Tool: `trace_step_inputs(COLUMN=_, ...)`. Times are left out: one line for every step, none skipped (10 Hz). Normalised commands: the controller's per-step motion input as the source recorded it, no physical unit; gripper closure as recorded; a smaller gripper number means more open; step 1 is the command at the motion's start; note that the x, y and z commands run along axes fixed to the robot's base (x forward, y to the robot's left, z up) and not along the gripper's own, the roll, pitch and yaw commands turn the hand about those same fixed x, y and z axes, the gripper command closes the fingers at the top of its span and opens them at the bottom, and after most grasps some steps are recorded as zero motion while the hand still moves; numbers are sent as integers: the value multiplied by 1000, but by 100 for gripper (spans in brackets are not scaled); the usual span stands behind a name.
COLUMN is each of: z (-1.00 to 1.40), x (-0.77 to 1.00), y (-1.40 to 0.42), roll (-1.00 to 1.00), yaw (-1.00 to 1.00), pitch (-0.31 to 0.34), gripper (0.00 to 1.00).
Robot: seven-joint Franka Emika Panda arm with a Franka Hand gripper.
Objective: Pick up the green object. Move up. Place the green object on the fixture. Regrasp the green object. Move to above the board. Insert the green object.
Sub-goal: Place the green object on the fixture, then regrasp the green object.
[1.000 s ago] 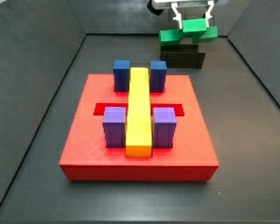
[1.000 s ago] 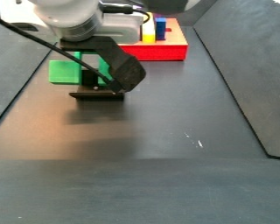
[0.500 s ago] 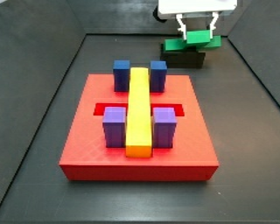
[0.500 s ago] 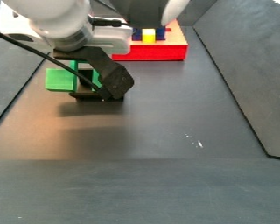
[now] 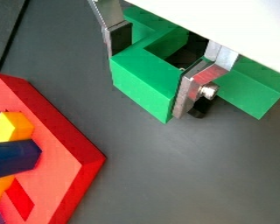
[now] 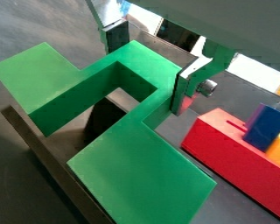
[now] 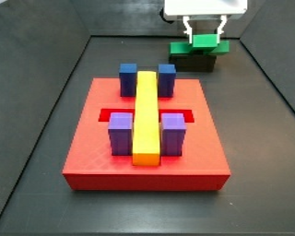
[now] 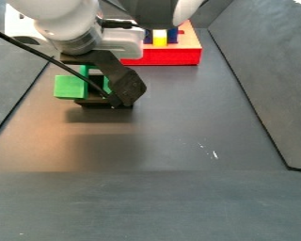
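Observation:
The green object (image 7: 199, 45) is a blocky piece with a square notch. It is held just above the dark fixture (image 7: 194, 63) at the far end of the floor, and it shows in a side view (image 8: 72, 86) to the left. My gripper (image 7: 205, 35) stands over it. In both wrist views the silver fingers (image 5: 192, 87) press against opposite sides of the green object (image 5: 143, 83), so my gripper (image 6: 152, 63) is shut on it. The fixture's grey plate (image 6: 43, 153) lies under the green object (image 6: 119, 114).
The red board (image 7: 144, 161) sits in the middle of the floor with a long yellow bar (image 7: 147, 115), blue blocks (image 7: 128, 74) and purple blocks (image 7: 175, 129) in it. Its corner shows in both wrist views (image 5: 49, 140) (image 6: 230, 157). Dark walls bound the floor.
My gripper has come down with the green object, which is now just above the fixture. Over the last half second it has barely moved.

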Motion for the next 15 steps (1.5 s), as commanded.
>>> trace_step_inputs(z=-103, x=-234, y=0, roll=0, yaw=-86, pitch=0, gripper=100)
trace_step_inputs(z=-66, x=-69, y=-11, roll=0, yaw=0, pitch=0, gripper=100)
trace_step_inputs(z=-80, x=0, y=0, roll=83, yaw=0, pitch=0, gripper=100)
trace_step_inputs(z=-26, x=0, y=0, roll=0, yaw=0, pitch=69, gripper=100)
trace_step_inputs(z=0, x=0, y=0, roll=126, yaw=0, pitch=0, gripper=100)
trace_step_inputs(z=-43, x=0, y=0, roll=29, yaw=0, pitch=20, gripper=100)
trace_step_inputs(z=0, x=0, y=0, roll=0, yaw=0, pitch=0, gripper=0)
trace_step_inputs(z=0, x=0, y=0, roll=11, yaw=0, pitch=0, gripper=0)
trace_step_inputs(z=0, x=-77, y=0, roll=77, yaw=0, pitch=0, gripper=0)
trace_step_inputs(z=289, x=-231, y=106, roll=129, yaw=-3, pitch=-51, gripper=0)
trace_step_inputs(z=520, x=-234, y=23, roll=346, yaw=-29, pitch=-103, gripper=0)
trace_step_inputs(z=669, x=-291, y=0, roll=454, yaw=-51, pitch=-220, gripper=0)
trace_step_inputs(z=643, x=-151, y=0, roll=394, yaw=-69, pitch=-214, gripper=0)
trace_step_inputs(z=503, x=-169, y=-66, roll=720, yaw=0, pitch=-214, gripper=0)
trace_step_inputs(z=283, x=-174, y=-189, roll=1000, yaw=0, pitch=-260, gripper=0)
